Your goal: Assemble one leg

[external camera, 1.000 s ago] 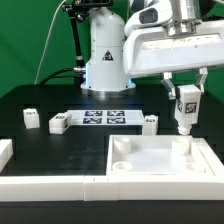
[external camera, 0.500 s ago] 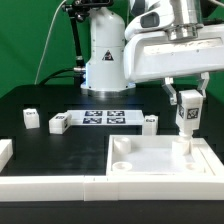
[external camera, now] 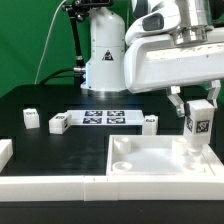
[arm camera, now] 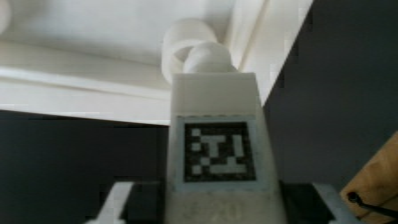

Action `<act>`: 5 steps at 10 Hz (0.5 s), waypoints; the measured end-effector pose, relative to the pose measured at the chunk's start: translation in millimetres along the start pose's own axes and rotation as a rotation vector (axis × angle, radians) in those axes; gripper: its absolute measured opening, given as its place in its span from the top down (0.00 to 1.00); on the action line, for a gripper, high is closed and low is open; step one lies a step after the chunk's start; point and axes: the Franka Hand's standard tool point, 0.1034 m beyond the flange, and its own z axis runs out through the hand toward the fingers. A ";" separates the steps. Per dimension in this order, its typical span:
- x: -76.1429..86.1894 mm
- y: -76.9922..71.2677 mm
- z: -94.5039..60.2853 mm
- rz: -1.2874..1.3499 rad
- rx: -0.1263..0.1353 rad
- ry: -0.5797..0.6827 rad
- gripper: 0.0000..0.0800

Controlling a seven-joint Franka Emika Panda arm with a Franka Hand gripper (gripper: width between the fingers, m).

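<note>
Black tabletop [external camera: 55, 148], tray piece [external camera: 150, 172] under leg [external camera: 197, 122]

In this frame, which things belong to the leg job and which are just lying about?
In the job: leg, held in the tool; tray piece under it.
Lying about: three small white blocks; marker board; border bars.

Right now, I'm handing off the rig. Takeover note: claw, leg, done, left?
Claw: shut on the leg, held upright.
Leg: lower end at the tray's near corner hole, on the exterior view's right. Cannot tell if it is seated.
Small blocks stand loose beside the marker board.
Done: leg picked up and brought to the corner.
Left: seat and fasten it, then release.
</note>
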 end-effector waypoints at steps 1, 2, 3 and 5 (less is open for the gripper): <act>0.8 1.1 3.9 0.002 0.000 -0.001 0.63; -0.5 1.3 7.0 0.003 0.001 -0.005 0.63; -2.3 1.1 8.3 0.003 0.001 -0.003 0.63; -3.4 1.2 8.5 0.003 -0.001 0.005 0.63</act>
